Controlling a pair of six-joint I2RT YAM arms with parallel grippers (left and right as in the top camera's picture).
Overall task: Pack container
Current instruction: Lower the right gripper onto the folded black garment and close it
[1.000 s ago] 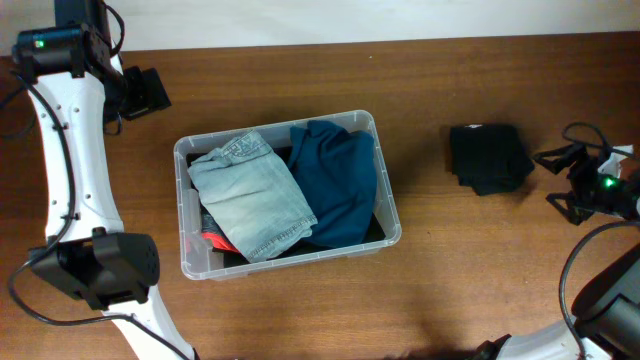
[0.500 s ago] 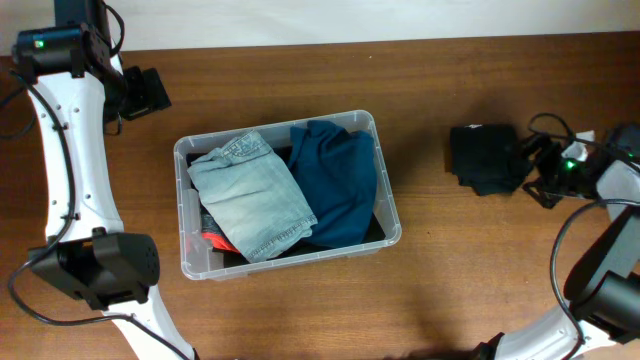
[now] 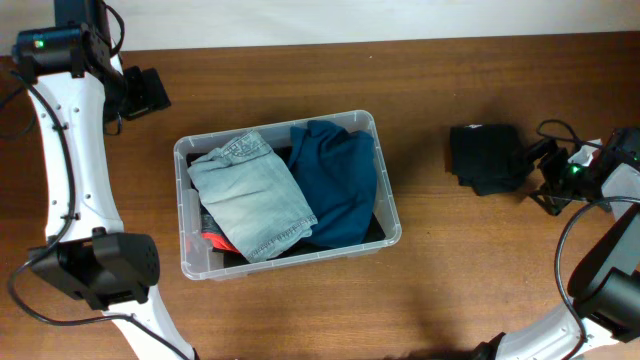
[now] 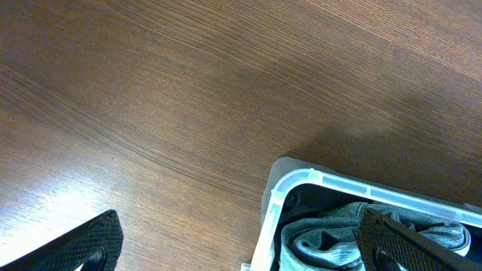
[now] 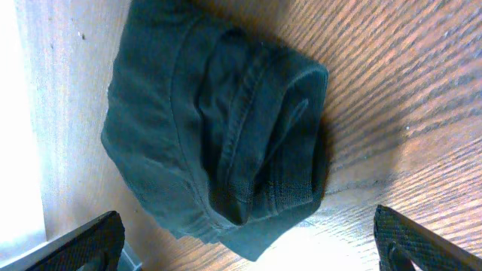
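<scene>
Though well along, not finished, judging by the layout. Table (image 3: 450, 280): dark wood. Container (image 3: 230, 266): left of centre on it, upright, no lid, loaded with folded pale jeans (image 3: 250, 205) on its left side and a blue garment (image 3: 340, 185) on its right, something red (image 3: 210, 238) tucked underneath. Left to pack, apparently: one black folded garment (image 3: 487, 157), flat on the wood, well right of the container. Right gripper (image 3: 538, 176): just beside that garment, facing it, fingers spread wide, pinching nothing. Left gripper (image 3: 148, 92): off the container's far-left corner, apart from it, also spread wide, empty. Likely one more pick-and-drop to close out.
</scene>
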